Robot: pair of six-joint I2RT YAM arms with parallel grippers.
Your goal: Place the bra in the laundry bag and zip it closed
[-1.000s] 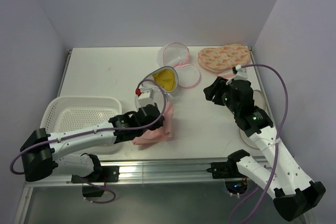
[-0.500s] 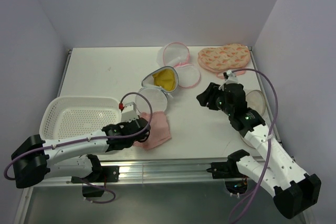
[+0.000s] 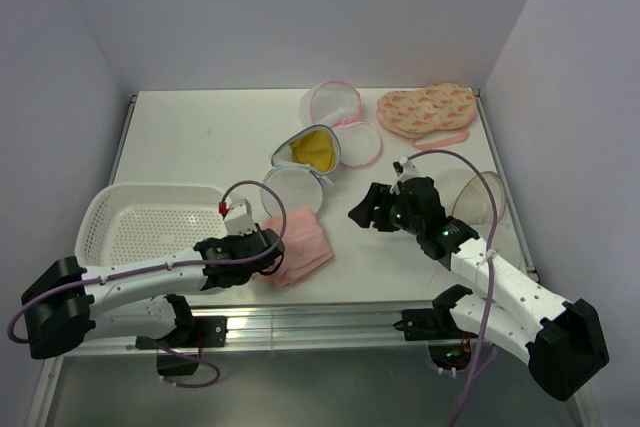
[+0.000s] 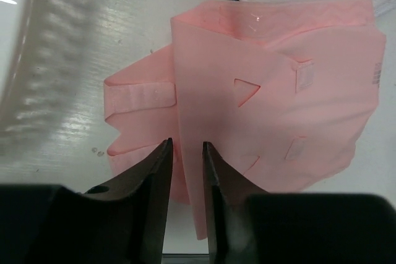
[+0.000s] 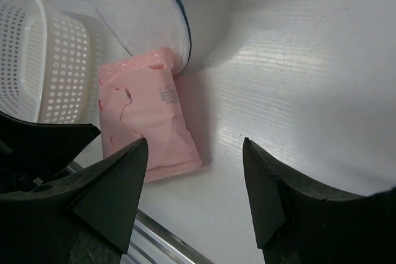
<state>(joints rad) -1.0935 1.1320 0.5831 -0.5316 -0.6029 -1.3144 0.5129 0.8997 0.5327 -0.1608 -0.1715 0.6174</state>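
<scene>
The laundry bag [image 3: 305, 162] lies open mid-table: white mesh, grey zip rim, one dome holding something yellow [image 3: 315, 150], the other dome empty and nearer. The pink bra [image 3: 303, 247] lies folded on the table just in front of the bag, touching the near dome's rim. My left gripper [image 3: 268, 249] is slightly open over a fold at the bra's left edge [image 4: 278, 91], with fabric between the fingers [image 4: 187, 171]. My right gripper [image 3: 365, 209] is open and empty, right of the bra and low over the table. In its wrist view [image 5: 195, 143] the bra [image 5: 145, 115] and the bag dome [image 5: 136, 17] lie ahead.
A white perforated basket [image 3: 150, 222] stands at the near left, beside my left arm. A pink-rimmed mesh bag [image 3: 340, 112] and a peach patterned padded piece [image 3: 425, 109] lie at the back. A clear dome [image 3: 478, 195] sits by the right edge.
My left gripper has drawn back toward the near left with the bra, which now lies flatter. My right gripper has moved left and nearer, toward the bra and bag.
</scene>
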